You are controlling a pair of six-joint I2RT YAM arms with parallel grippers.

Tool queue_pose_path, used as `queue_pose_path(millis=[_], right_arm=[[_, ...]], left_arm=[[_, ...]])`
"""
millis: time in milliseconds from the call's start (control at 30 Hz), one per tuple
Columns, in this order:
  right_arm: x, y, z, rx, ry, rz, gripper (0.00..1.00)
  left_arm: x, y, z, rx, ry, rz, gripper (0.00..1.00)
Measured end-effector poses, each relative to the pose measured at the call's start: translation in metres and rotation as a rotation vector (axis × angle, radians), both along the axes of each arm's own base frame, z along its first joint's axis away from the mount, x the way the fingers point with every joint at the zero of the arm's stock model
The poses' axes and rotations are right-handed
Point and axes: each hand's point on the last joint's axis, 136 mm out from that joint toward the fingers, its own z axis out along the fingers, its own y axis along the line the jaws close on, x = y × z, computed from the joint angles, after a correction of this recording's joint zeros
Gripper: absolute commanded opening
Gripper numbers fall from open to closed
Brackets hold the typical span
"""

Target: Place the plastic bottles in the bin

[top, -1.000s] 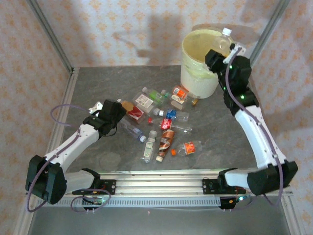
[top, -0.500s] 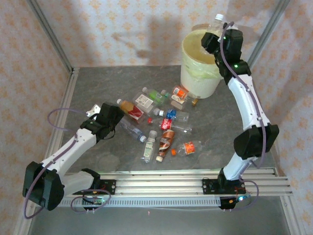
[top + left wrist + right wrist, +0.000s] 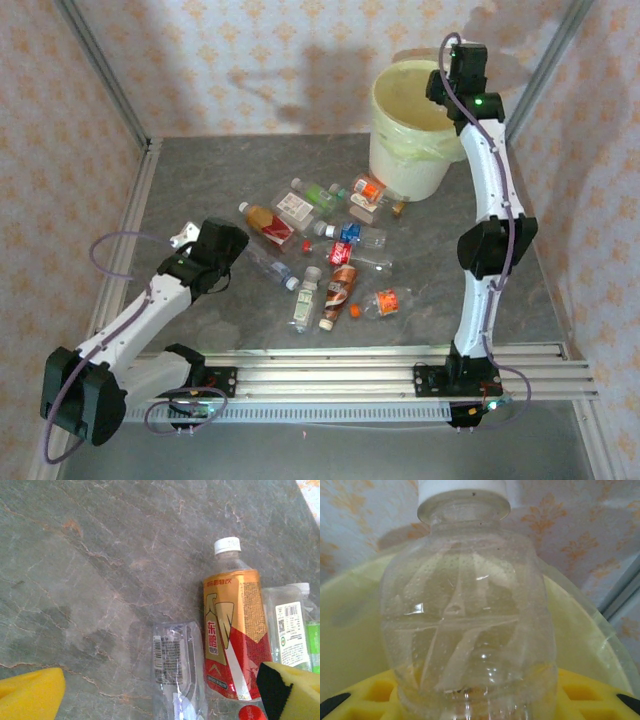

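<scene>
Bottle over the bin: the right gripper (image 3: 475, 695), raised high at the far right of the grey stone-patterned table (image 3: 200, 180), has its yellow pads (image 3: 365, 695) closed around the lower body of a clear bottle (image 3: 470, 605). The bottle's white cap (image 3: 462, 490) points away toward the papered wall. Behind and below it spreads the pale yellow-green liner (image 3: 350, 630) of the cream bin (image 3: 400, 160), which suggests the arm is stretched up and over the rim so that the bottle, once let go, would fall inside rather than strike the edge. At the near left, the left gripper (image 3: 160, 697) hangs with its jaws spread wide and nothing between them. It looks down at a slant on a crushed clear bottle (image 3: 172, 665) lying just beside an amber bottle (image 3: 230, 630) with a gold-and-red label, an approach that appears meant to let the fingers straddle one bottle lying on its side. The rest of the plastic bottles (image 3: 330, 250) lie scattered on their sides across the middle of the table, near the bin but not in it, so most of the job seems to be ahead. The two bottles under the left gripper lie close enough that closing on one could nudge or catch its neighbour.
</scene>
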Motion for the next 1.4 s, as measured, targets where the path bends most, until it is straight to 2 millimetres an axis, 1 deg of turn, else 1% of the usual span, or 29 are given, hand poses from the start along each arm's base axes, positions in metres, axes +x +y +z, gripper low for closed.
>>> queue_pose_path(millis=[133,267,400,600,700,800,933,1300,1400], right_arm=[[0.006,-0.008,-0.011,-0.072,0.028,-0.019,0.51],[0.015,-0.013,-0.021,-0.124,0.049,-0.037,0.57],[0.02,-0.018,-0.035,-0.17,0.081,-0.043,0.59],[0.029,-0.025,-0.047,-0.207,0.099,-0.08,0.64],[0.028,-0.029,-0.053,-0.216,0.116,-0.105,0.67],[0.027,-0.031,-0.055,-0.219,0.124,-0.121,0.69],[0.026,-0.031,-0.052,-0.214,0.115,-0.135,0.72],[0.025,-0.026,-0.051,-0.205,0.114,-0.134,0.75],[0.021,-0.022,-0.044,-0.201,0.105,-0.124,0.76]], left_arm=[[0.0,0.002,0.004,0.004,-0.017,0.007,1.0],[-0.001,0.003,0.004,0.008,-0.017,0.011,1.0],[-0.001,0.003,0.003,0.01,-0.014,0.011,1.0],[-0.001,0.003,0.003,0.01,-0.014,0.01,1.0],[-0.001,0.003,0.003,0.01,-0.014,0.01,1.0],[-0.001,0.003,0.002,0.01,-0.014,0.01,1.0],[-0.001,0.003,0.0,0.013,-0.006,0.011,1.0],[0.0,0.002,-0.01,0.022,0.031,0.009,1.0],[0.0,0.002,-0.011,0.023,0.035,0.009,1.0]])
